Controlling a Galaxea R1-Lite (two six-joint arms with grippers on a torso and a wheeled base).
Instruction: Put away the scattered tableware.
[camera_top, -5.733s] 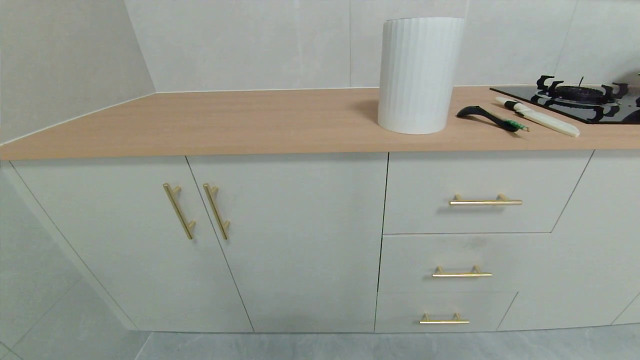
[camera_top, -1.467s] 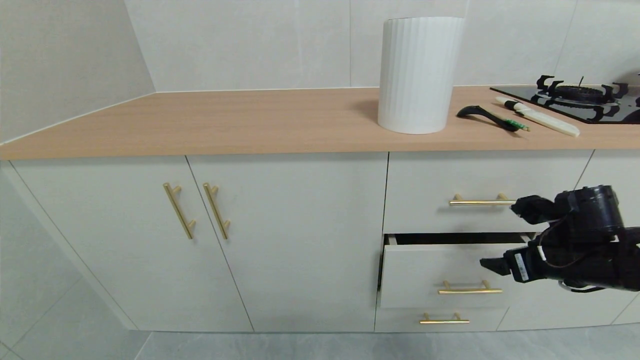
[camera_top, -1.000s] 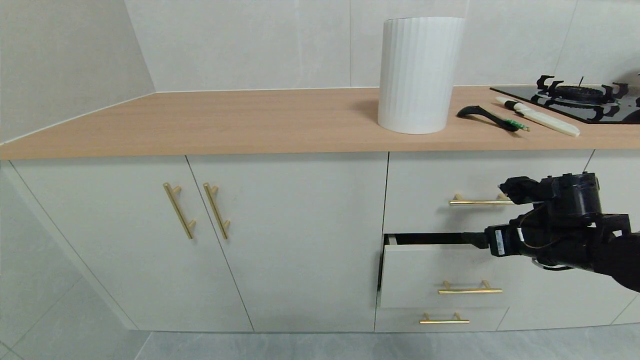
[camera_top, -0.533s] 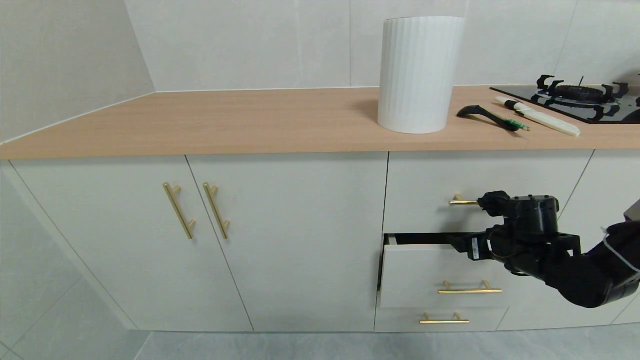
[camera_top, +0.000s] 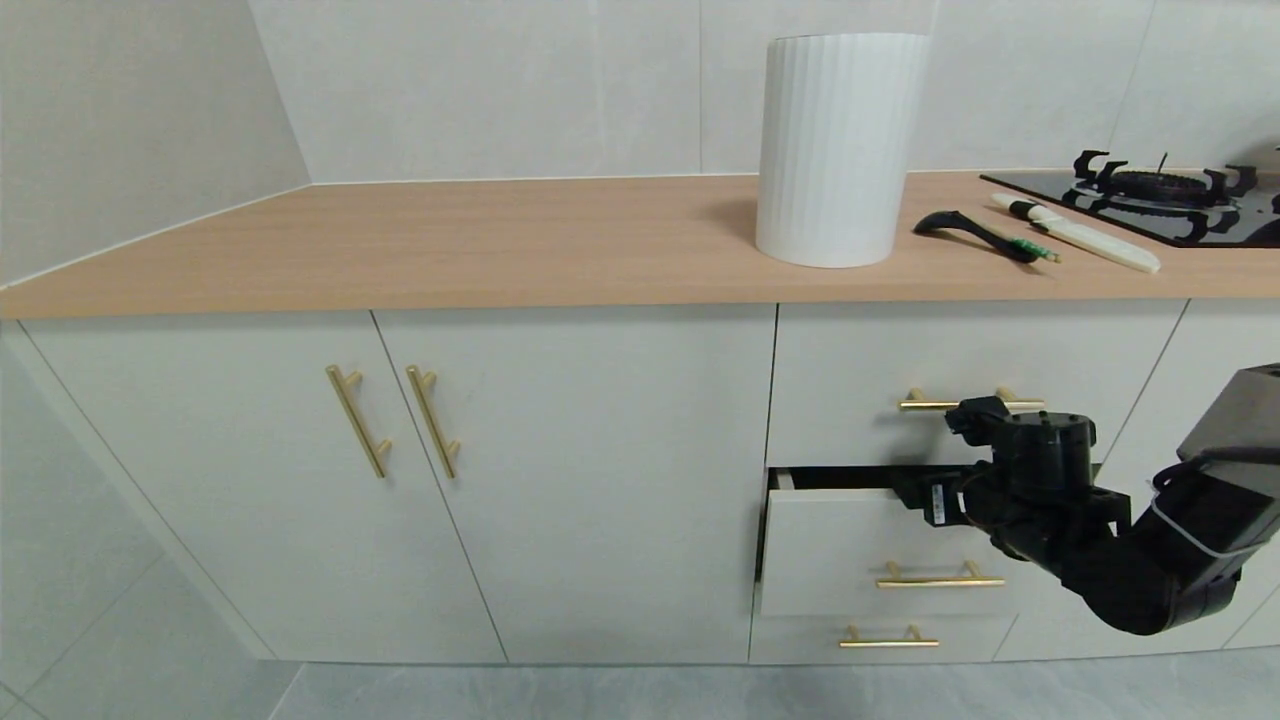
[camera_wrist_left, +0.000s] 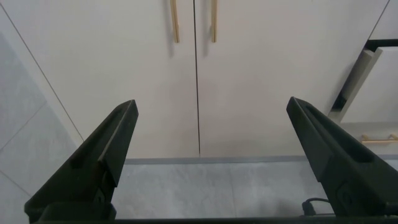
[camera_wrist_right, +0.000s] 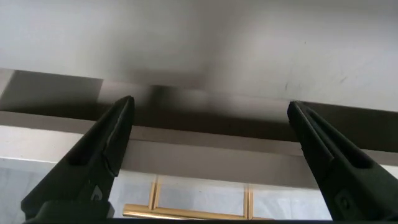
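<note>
On the wooden counter (camera_top: 450, 240) a black ladle (camera_top: 975, 235) and a white knife (camera_top: 1085, 238) lie to the right of a tall ribbed white container (camera_top: 838, 150). Below them the middle drawer (camera_top: 850, 540) stands pulled out a little, with a dark gap above its front. My right gripper (camera_top: 938, 452) is open at that gap, one finger by the top drawer's gold handle (camera_top: 925, 404), the other at the drawer's upper edge. The right wrist view has the gripper (camera_wrist_right: 208, 149) straddling the gap above the drawer front (camera_wrist_right: 205, 165). My left gripper (camera_wrist_left: 208, 162) is open and low, facing the cabinet doors (camera_wrist_left: 196, 74).
A gas hob (camera_top: 1160, 195) sits at the counter's far right. Two cabinet doors with gold handles (camera_top: 395, 420) are on the left, and a closed bottom drawer (camera_top: 885, 630) is below the pulled-out one. Grey floor tiles (camera_top: 130, 640) spread in front.
The middle drawer, shut 5.7 s ago, now stands ajar. My right gripper has come down and moved left to the drawer's gap over the last 1.5 s.
</note>
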